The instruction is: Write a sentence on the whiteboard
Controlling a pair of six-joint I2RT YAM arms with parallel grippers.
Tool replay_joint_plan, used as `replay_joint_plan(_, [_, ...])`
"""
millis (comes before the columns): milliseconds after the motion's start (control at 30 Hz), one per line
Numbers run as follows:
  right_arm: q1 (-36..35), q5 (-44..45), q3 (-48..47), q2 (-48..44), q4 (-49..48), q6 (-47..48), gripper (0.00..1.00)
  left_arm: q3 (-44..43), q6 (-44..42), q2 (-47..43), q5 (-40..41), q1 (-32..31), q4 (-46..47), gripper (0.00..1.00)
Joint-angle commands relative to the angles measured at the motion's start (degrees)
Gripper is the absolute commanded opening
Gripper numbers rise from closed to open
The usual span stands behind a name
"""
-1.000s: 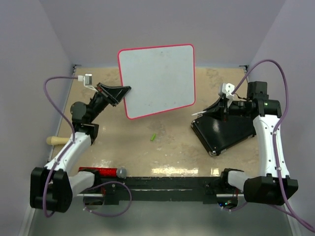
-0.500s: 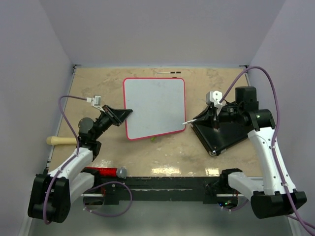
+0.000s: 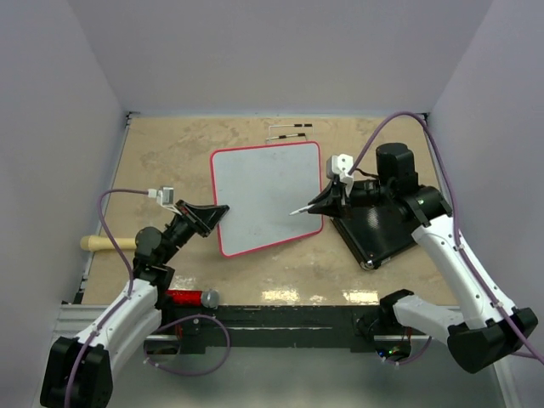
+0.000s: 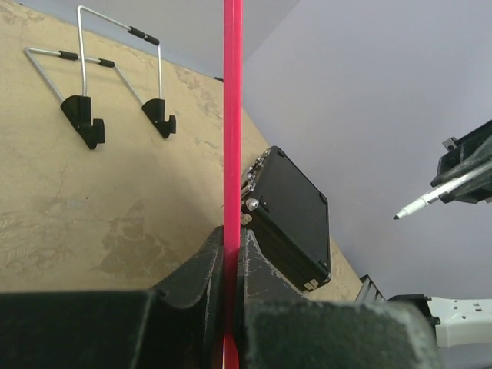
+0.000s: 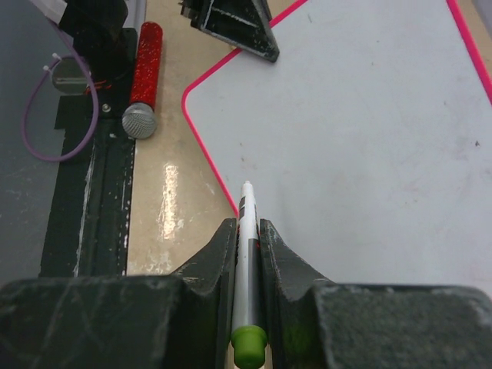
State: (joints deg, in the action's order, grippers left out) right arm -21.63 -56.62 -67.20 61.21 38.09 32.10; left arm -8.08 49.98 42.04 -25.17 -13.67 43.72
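1. Far left, a wooden handle [image 3: 98,243] lies at the edge of the table [image 3: 170,161].
2. The left gripper [image 3: 219,211] is clamped tight on the red-rimmed left edge of the whiteboard [image 3: 268,191]. The board is held in the air above mid-table, slightly askew.
3. A red glitter microphone [image 5: 143,61] rests near the arms' bases.
4. Behind the board lies a wire stand [image 4: 108,73], apart from it.
5. The right gripper [image 3: 325,201] is closed around a marker [image 5: 247,201]. Its uncapped tip is poised over the board's lower right margin, apparently not touching.
6. A black hard case sits to the right, under that arm.
7. The writing looks about to begin. It likely calls for a firm left-hand hold so the board cannot slide, a start well inside the rim, and light, even pressure.
8. Count: one whiteboard, one marker, two grippers, one stand, one case, one microphone, one handle.
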Motion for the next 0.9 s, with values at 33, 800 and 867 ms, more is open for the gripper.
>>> replay_joint_plan(33, [-2.6, 5.6, 1.2, 1.2, -14.7, -9.8, 0.00, 0.3, -4.9, -4.0, 3.3, -2.8, -0.5, 0.00])
replay_joint_plan(800, [-8.3, 10.7, 9.0, 5.9, -37.8, -23.7, 0.00, 1.2, -8.4, -5.7, 8.1, -7.2, -15.3, 0.00])
replay_joint_plan(867, [-8.3, 10.0, 9.8, 5.4, -37.8, -23.7, 0.00, 1.0, -9.8, -5.9, 7.6, -7.5, -16.7, 0.00])
